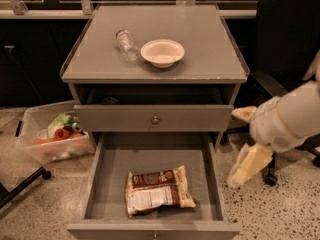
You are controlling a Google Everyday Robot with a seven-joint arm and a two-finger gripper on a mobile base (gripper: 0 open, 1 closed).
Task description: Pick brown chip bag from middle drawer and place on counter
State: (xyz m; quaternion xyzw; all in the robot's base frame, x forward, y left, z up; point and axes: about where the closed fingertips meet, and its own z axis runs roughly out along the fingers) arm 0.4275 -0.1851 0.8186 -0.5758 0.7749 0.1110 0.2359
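Note:
The brown chip bag (157, 190) lies flat on the floor of the open middle drawer (150, 156), label panel up, near the drawer's front. The counter (205, 34) is the grey top of the cabinet above. My gripper (236, 146) hangs to the right of the cabinet, beside the open drawer's right wall and above floor level. Its cream fingers (250, 165) are spread apart and hold nothing. It is a bag's width to the right of the bag, not touching it.
A white bowl (162, 52) and a clear bottle (126, 44) lying on its side sit on the counter. The top drawer front (155, 118) with its knob is slightly open. A plastic bin (52, 136) stands on the floor at left, a black chair (285, 44) at right.

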